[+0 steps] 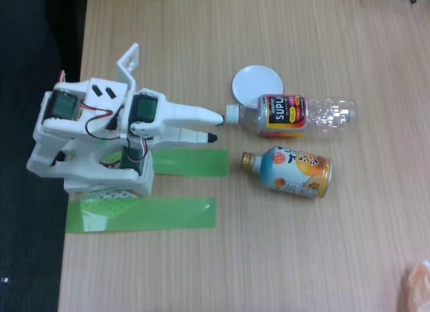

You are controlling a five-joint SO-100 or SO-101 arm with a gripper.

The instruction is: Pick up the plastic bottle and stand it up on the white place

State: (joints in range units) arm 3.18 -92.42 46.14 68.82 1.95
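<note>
bottle (306,115) lying flat on worktop, shoulder touching white disc (256,84) | looks empty: light, thin-walled, squashy, slick, prone to roll | take label band | pincer (219,126) narrowly parted, empty, at cap (232,113)

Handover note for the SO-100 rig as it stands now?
Gripper: open, empty, fingertips right by the cap end of the plastic bottle.
Plastic bottle: lying on its side on the table, cap toward the arm, shoulder overlapping the edge of the white place.
Orange-and-blue can-bottle: lying just below it, not part of the job.
Done: nothing yet.
Left: grasp the bottle, lift it, stand it on the white place.
</note>
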